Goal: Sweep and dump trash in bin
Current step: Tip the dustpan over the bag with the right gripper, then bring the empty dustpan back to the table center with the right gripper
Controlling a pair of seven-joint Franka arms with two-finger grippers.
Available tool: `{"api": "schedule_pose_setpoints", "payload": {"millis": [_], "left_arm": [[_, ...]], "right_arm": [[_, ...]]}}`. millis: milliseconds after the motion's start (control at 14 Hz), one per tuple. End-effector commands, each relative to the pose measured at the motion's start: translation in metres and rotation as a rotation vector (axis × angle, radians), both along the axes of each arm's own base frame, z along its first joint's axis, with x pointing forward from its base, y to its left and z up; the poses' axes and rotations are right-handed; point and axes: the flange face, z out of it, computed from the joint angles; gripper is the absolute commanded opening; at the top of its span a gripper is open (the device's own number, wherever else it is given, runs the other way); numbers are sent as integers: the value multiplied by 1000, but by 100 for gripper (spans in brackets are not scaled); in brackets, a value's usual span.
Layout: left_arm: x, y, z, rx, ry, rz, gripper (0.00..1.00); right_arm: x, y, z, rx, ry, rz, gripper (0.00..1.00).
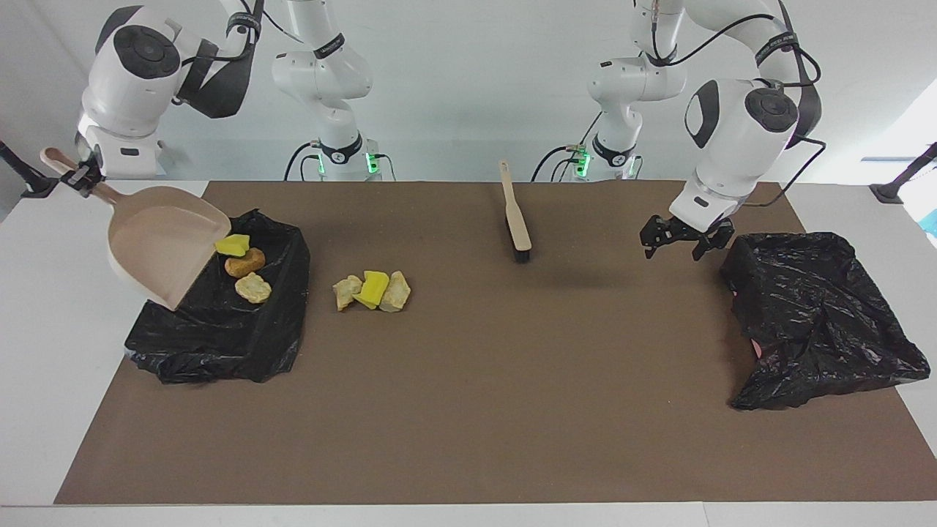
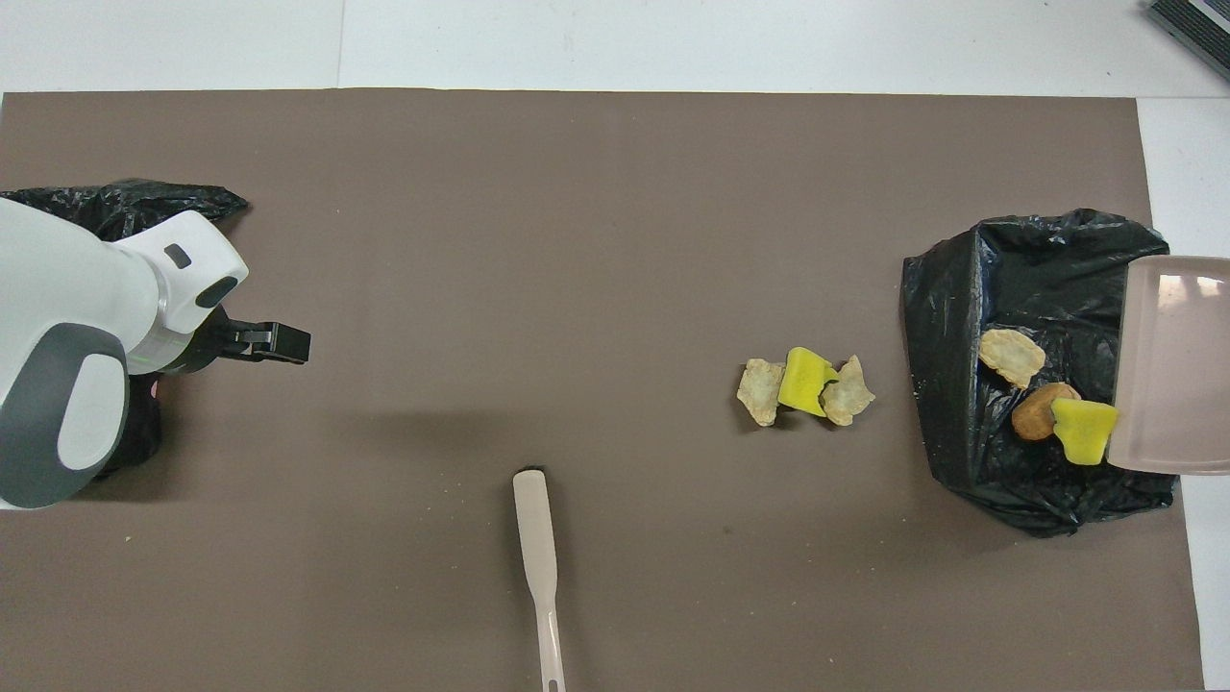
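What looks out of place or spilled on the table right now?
Three sponge chunks lie clustered on the brown mat beside the black bin bag, unswept, while three others are already in it. The brush lies on the mat, unheld.
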Motion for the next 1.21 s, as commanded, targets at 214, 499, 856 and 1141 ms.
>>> {"api": "schedule_pose_setpoints", "payload": {"millis": [214,499,856,1141], "left_arm": [[9,22,30,10,-23,20,100],[4,46,67,15,6,53,100],[-8,63,109,2,6,84,100],[-18,68,135,4,23,89,100]], "right_arm": [[-12,56,87,8,-87,-38,0],[-21,105,76,241,-230,-264,0],[-12,210,37,389,-352,-554,0],[10,300,-3,496,-423,-762,0]]}}
